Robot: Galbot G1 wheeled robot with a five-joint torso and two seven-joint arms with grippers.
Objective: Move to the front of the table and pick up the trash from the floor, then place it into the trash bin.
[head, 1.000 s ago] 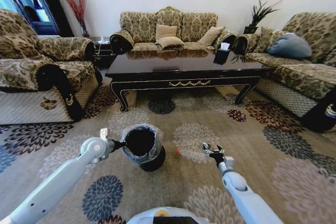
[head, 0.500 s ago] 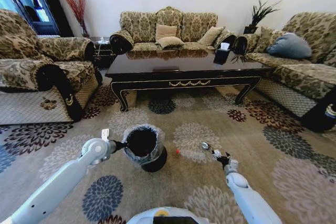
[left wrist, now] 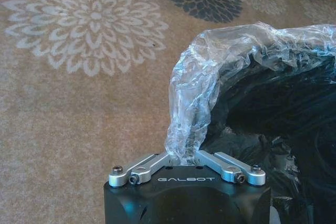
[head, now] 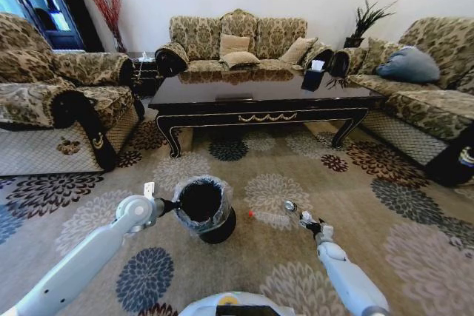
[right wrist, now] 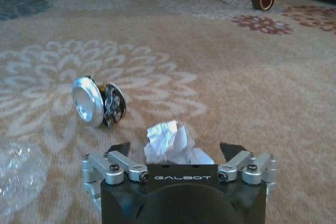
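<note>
Right hand [right wrist: 176,153] lowered nearer floor [head: 415,257], wrapper [right wrist: 170,142]

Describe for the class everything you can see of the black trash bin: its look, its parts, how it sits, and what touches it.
The trash bin is small, round and black, open at the top with a dark inside. A thin clear crinkled plastic liner is folded over its rim. It stands upright on the patterned carpet, in front of the dark coffee table. The left hand is shut on the liner-covered rim at the bin's side. A bottle lies just beside it, not touching.
</note>
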